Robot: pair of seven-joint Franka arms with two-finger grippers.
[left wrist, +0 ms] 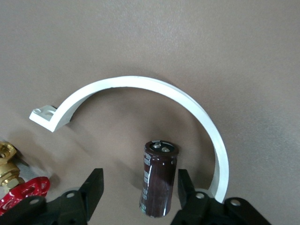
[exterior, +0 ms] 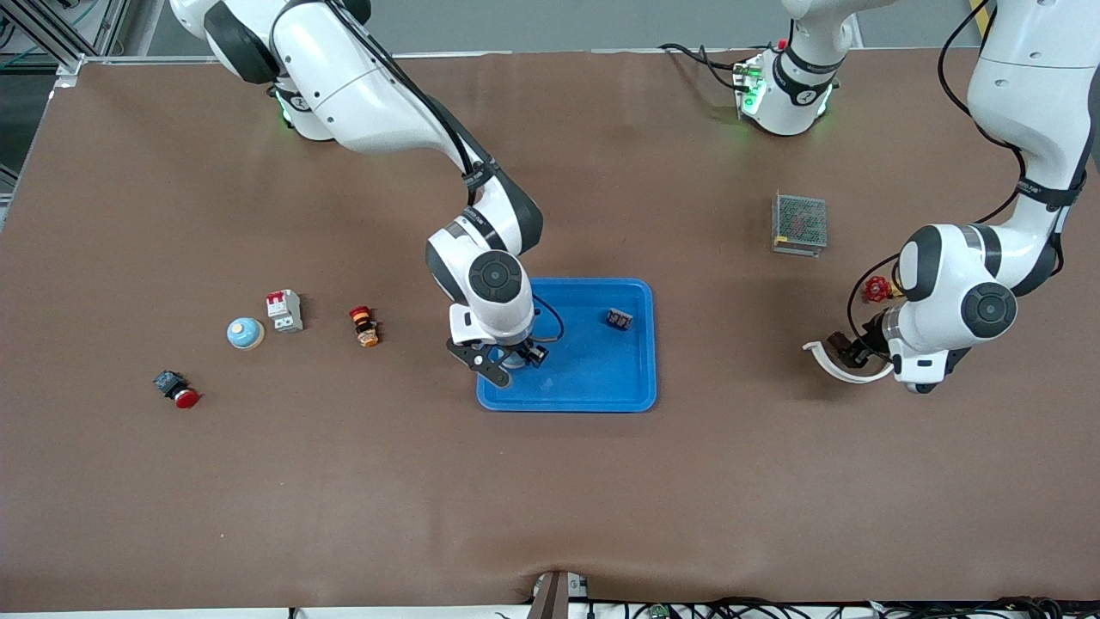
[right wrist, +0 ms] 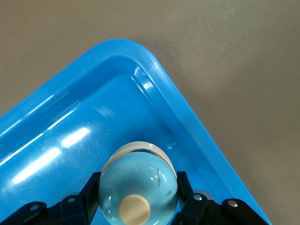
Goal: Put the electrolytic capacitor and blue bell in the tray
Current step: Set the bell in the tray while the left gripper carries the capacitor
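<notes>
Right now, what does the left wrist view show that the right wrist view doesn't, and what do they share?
Left wrist only: the dark brown cylindrical capacitor between the left gripper's open fingers, a white curved plastic bracket and a red-handled brass valve.
Right wrist only: the light-blue domed bell gripped by the right gripper over a corner of the bright-blue plastic tray.
Shared: only the brown table cover.

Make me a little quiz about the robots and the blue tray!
1. True or false: the right gripper holds a blue bell over the tray.
2. What is between the left gripper's open fingers? A) red valve B) capacitor C) white curved bracket
3. Fill in: a small dark part lies in the ____.
Key: 1 true; 2 B; 3 tray.
</notes>
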